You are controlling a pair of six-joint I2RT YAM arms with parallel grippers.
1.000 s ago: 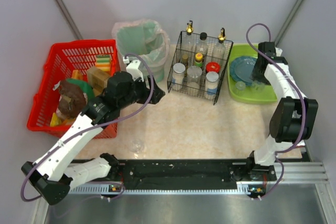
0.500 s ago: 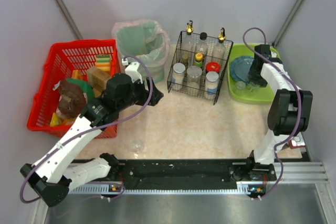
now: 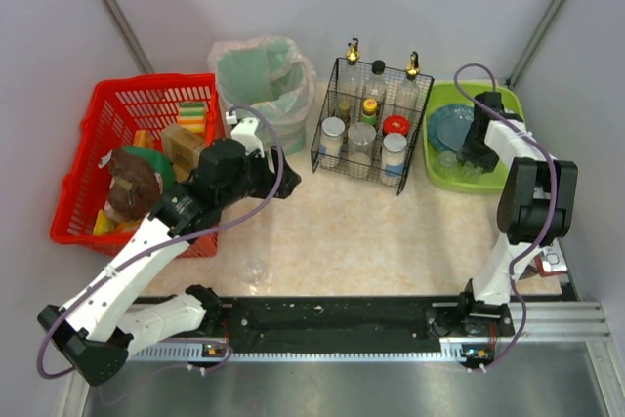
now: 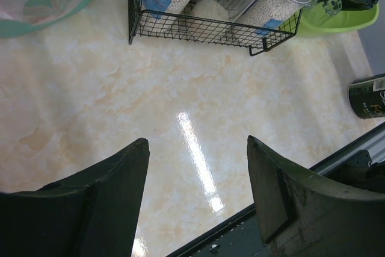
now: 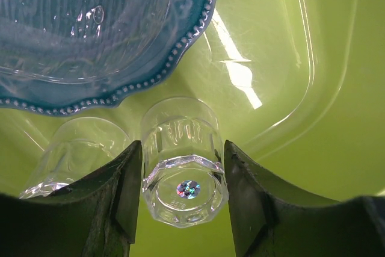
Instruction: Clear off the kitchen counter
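Right gripper (image 5: 183, 148) is pinching a clear glass (image 5: 183, 179), green tub (image 5: 283, 76) lying beneath it, blue plate (image 5: 90, 28) just ahead; left gripper (image 4: 197, 142) is hanging spread, kitchen counter (image 4: 180, 82) lying directly below it.

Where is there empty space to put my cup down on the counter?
The biggest bare patch of kitchen counter lies between the wire rack, the metal rail and the right arm. Left of it stands a small glass. The red basket and green tub, where the right hand grips a clear tumbler, are crowded.
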